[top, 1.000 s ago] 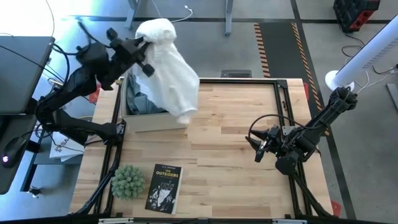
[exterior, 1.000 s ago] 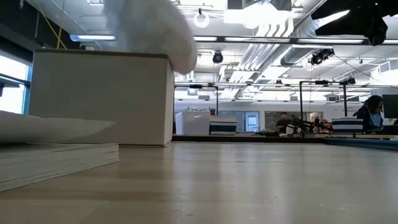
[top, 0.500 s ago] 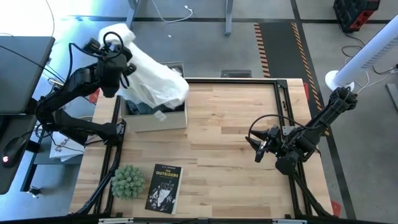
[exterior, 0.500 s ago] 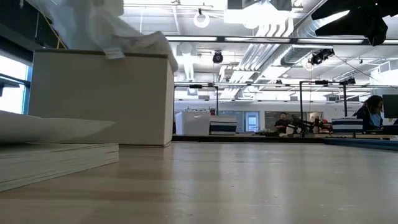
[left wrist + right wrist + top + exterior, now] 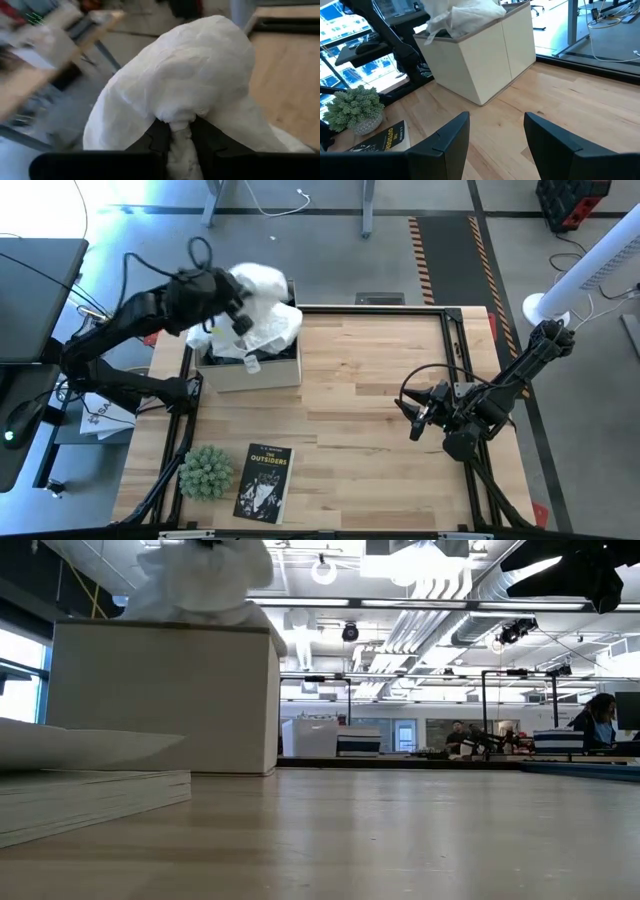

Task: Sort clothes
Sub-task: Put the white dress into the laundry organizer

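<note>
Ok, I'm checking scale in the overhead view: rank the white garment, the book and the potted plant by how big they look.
1. white garment, held up nearer the camera, so possibly flattered
2. book
3. potted plant, close to the book
</note>
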